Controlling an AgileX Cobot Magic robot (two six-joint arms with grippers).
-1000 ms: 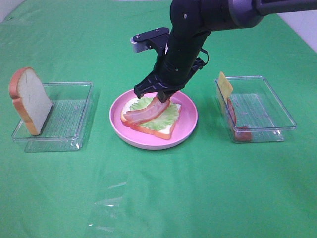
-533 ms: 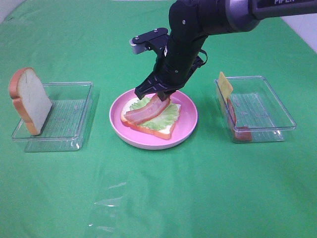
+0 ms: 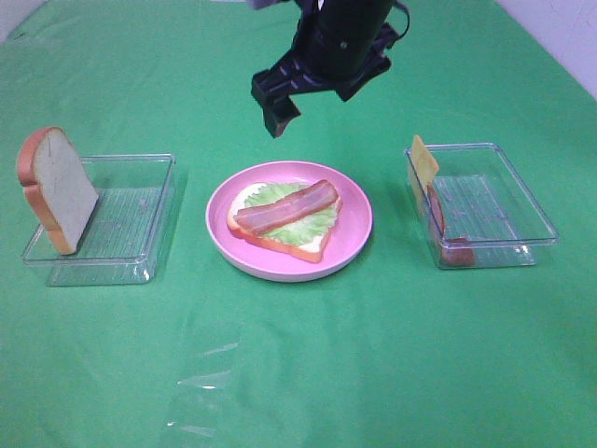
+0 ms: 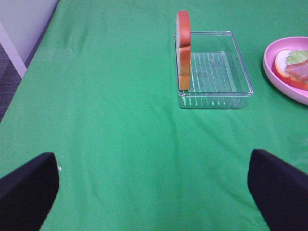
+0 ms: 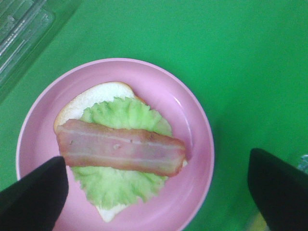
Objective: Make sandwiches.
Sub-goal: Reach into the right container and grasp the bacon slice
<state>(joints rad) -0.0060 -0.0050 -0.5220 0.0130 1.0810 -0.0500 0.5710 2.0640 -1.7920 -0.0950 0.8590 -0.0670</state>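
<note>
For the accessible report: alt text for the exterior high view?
A pink plate at centre holds an open sandwich: bread, lettuce, one bacon strip on top. The right gripper hangs above it, jaws open and empty. Clear trays flank it: left tray holds an upright bread slice, right tray cheese and bacon.

Loads of open green tabletop (image 3: 298, 373) along the near side. There are clear lanes between the round pink plate (image 3: 359, 233) and the left clear plastic tray (image 3: 131, 210) (white toy bread slice (image 3: 58, 191) standing upright at its outer end), and the right clear plastic tray (image 3: 494, 210). Straight above the plate hangs the black right gripper (image 3: 317, 105), fingers (image 3: 273, 117) spread.
</note>
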